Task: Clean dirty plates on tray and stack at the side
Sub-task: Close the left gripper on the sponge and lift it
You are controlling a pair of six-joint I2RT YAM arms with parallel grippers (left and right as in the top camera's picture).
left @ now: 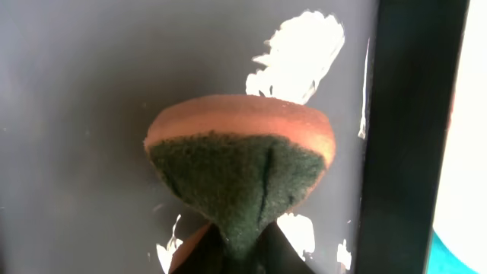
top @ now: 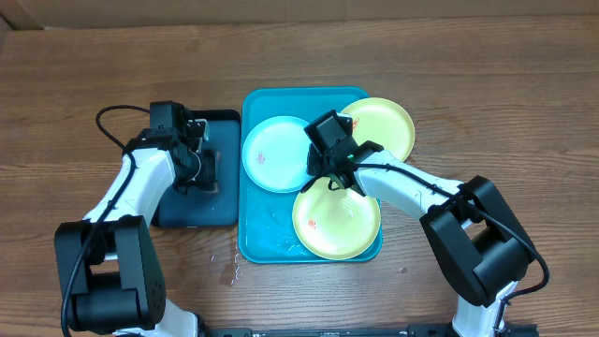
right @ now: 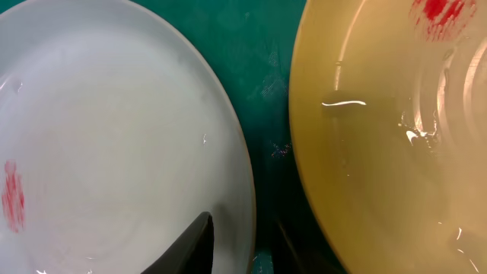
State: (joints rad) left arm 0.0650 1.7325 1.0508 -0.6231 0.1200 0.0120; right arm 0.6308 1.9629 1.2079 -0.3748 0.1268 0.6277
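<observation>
Over on the left, the left gripper point(top: 201, 170) hangs above the dark navy tray point(top: 220, 211) with a sponge point(left: 240, 164) pinched tight between its fingers, orange back up top, green scouring face towards the wrist camera, the bottom squeezed into a narrow waist. All three plates sit on the turquoise tray point(top: 257, 239): the light blue plate point(top: 271, 154) at the far left, one yellow-green plate point(top: 384, 126) at the far right hanging over the rim, the other yellow-green plate point(top: 337, 225) at the near end. The right gripper point(top: 334, 180) is down among them, jaws only narrowly parted, one finger over the blue plate's edge, the other over bare tray floor beside it, and no clamp shows. A red smear point(right: 11, 199) marks the blue plate.
</observation>
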